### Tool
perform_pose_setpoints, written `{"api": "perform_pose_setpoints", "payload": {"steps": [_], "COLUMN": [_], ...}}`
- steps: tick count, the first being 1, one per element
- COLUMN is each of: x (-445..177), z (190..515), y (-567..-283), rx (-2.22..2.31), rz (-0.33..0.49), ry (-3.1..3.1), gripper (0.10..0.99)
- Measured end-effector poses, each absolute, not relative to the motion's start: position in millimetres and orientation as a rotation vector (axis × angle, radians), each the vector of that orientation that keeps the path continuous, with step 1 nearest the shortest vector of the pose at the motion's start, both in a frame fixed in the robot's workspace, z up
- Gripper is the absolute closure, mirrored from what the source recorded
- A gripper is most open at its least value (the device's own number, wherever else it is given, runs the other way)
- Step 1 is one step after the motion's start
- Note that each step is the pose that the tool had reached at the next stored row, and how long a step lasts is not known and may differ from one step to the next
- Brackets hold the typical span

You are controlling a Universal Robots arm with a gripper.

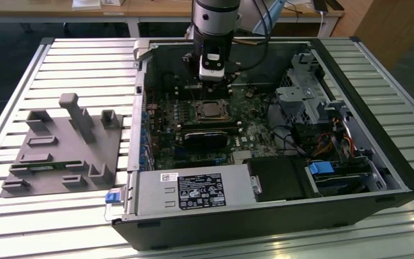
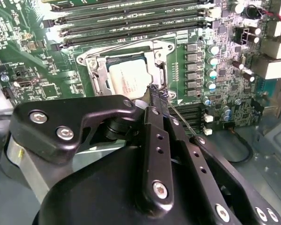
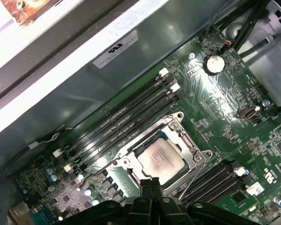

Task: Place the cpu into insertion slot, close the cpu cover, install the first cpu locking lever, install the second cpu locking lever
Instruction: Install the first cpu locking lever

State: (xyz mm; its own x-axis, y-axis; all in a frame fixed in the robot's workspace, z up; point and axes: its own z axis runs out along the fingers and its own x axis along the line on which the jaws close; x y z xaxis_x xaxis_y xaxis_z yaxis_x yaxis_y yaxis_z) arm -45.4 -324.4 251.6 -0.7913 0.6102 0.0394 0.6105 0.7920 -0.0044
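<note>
The cpu (image 2: pixel 129 77) (image 3: pixel 161 158) lies flat in the insertion slot (image 1: pixel 211 110) on the green board, silvery top up. The cpu cover (image 2: pixel 158 61) (image 3: pixel 189 140) lies down around it as a metal frame. My gripper (image 1: pixel 214 81) (image 2: pixel 155 93) (image 3: pixel 152 183) hangs just beyond one edge of the socket, shut, with nothing between its black fingertips. In the second wrist view the tips sit at the frame's corner. A thin wire locking lever (image 2: pixel 185 121) slants up beside them. Another wire lever (image 3: pixel 96 169) runs along the socket's far side.
The open computer case (image 1: pixel 379 162) lies on a slatted metal table (image 1: pixel 84 54). Memory slots (image 2: pixel 131 18) border the socket. A black block (image 1: pixel 207 138) sits nearer the power supply (image 1: pixel 192 191). Drive cage and cables (image 1: pixel 315 108) fill the exterior view's right. A grey fixture (image 1: pixel 63 145) stands on its left.
</note>
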Motion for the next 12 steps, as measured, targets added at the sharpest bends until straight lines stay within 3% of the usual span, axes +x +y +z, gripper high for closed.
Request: {"api": "perform_pose_setpoints", "payload": {"steps": [12], "x": [-45.4], "z": [251.2], "y": [-324.4], "rx": [-0.708], "rz": [-0.009], "ry": [-3.024], "gripper": [0.98]}}
